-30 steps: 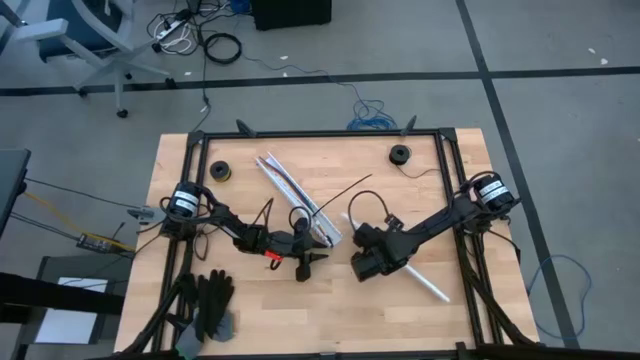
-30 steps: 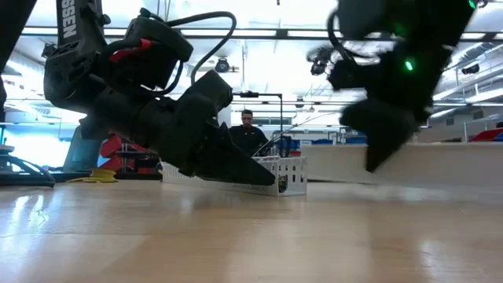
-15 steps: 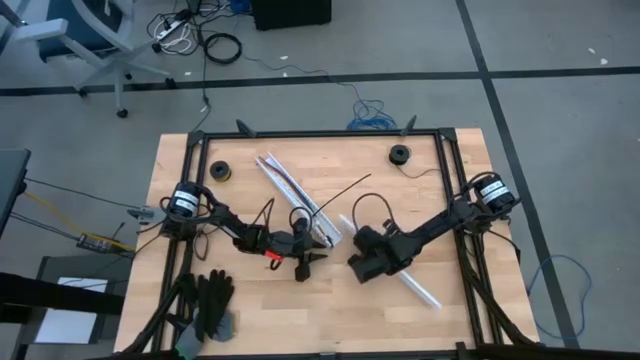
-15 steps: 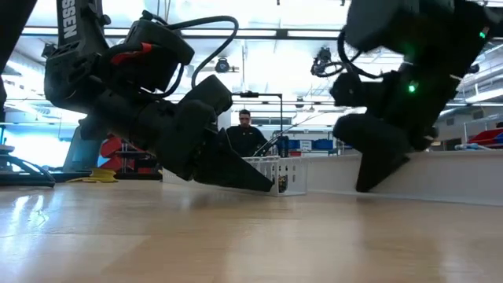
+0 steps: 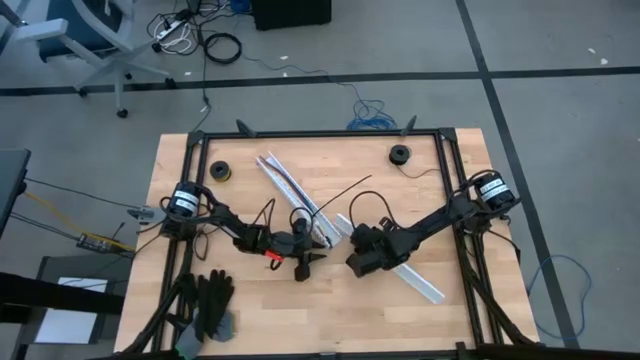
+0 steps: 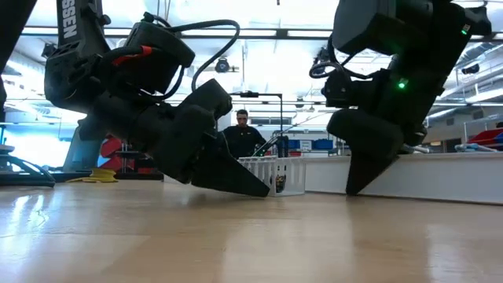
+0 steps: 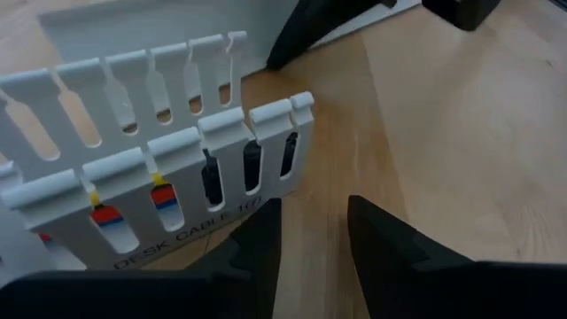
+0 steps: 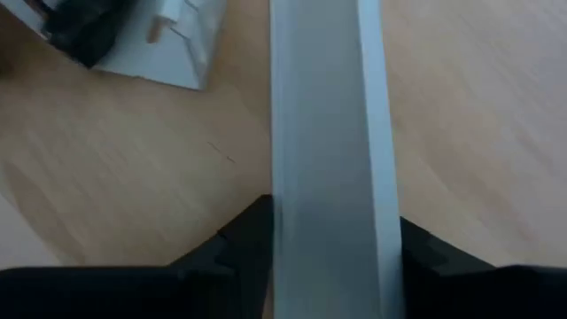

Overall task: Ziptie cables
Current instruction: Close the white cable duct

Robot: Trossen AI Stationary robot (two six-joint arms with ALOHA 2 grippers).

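Two spools (image 5: 220,171) behind slotted channel (image 5: 296,196)

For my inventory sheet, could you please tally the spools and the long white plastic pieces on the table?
Spools: 2 (yellowish spool, black spool)
Long white plastic pieces: 2 (slotted channel, flat strip)
Total: 4

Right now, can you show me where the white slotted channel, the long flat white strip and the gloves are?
white slotted channel (image 7: 159,177): left wrist view, on its near slotted wall.
flat white strip (image 8: 328,133): right wrist view, on its top face between the fingers.
gloves (image 5: 212,300): high view, on the middle of the dark pair.
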